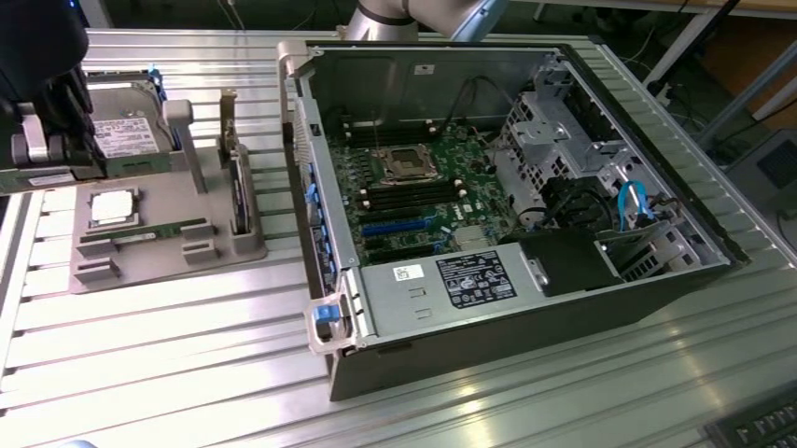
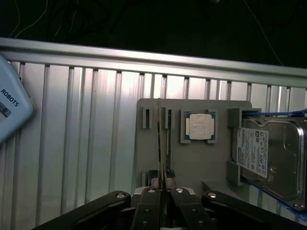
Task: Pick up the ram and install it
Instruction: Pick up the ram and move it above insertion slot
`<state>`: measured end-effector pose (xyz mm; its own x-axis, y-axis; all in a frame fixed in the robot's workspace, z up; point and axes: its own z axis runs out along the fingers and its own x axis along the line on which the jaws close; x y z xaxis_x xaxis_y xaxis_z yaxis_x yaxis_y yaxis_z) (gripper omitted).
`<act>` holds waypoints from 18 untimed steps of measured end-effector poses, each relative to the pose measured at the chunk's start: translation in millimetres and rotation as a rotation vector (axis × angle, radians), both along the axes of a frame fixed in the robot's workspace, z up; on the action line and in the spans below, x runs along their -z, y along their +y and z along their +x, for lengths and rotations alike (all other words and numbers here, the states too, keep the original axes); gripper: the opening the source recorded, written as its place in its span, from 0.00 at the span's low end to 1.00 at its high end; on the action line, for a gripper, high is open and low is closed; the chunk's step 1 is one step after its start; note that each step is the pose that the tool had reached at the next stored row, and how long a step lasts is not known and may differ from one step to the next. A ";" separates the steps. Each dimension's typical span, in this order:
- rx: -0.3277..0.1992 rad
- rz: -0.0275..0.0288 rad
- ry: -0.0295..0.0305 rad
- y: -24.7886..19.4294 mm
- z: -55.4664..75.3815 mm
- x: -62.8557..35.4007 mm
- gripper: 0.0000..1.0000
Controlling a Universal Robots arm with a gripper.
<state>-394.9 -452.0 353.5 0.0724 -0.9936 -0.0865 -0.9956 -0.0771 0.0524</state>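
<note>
Surface: ribbed aluminium table [image 1: 162, 355], long slats, strong glare across the near part. In the wrist view its far rail ends against darkness with a few loose cables [image 2: 62, 19]. A pale blue-white housing lettered "ROBOTS" [image 2: 9, 103] sits at the table's edge.

Room, exterior view: dim floor past the table, pale table legs [image 1: 697, 42] at the exterior view's upper right, and the corner of a keyboard [image 1: 762, 425] low on that side.

Grey holder tray [image 1: 149, 266] lies on the slats toward the exterior view's left. It carries a hard drive [image 1: 125, 131], a square silver processor chip [image 1: 110, 205] and a dark upright card [image 1: 234, 173]. Another ram [image 1: 144, 231] stick rests on edge in its slot in this tray, just beside the chip. From my wrist it reads as a thin line.

Open computer case [image 1: 498, 350] lies on its side just beside the tray, toward the exterior view's right. Green motherboard [image 1: 430, 210], labelled power supply [image 1: 468, 280] and a blue cable [image 1: 636, 201] are exposed.

My pincer [image 2: 163, 188]: fingers drawn close, only a narrow slit between them, a ram stick held. It hangs above the tray, lined up along the ram's edge. In the exterior view it holds the stick up, over the tray's end nearest that view's left.
</note>
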 end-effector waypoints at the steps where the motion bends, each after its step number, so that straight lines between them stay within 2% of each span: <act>1: 0.000 -0.0002 0.0010 0.0 1.2 -0.3 0.14; 7: 0.000 -0.0001 0.0086 0.0 10.8 -6.6 0.14; 11: 0.000 0.0001 0.0087 0.0 19.3 -11.1 0.14; 12: 0.000 0.0001 0.0087 0.0 26.7 -13.4 0.14; 18: 0.000 0.0009 0.0088 0.0 52.6 -19.5 0.14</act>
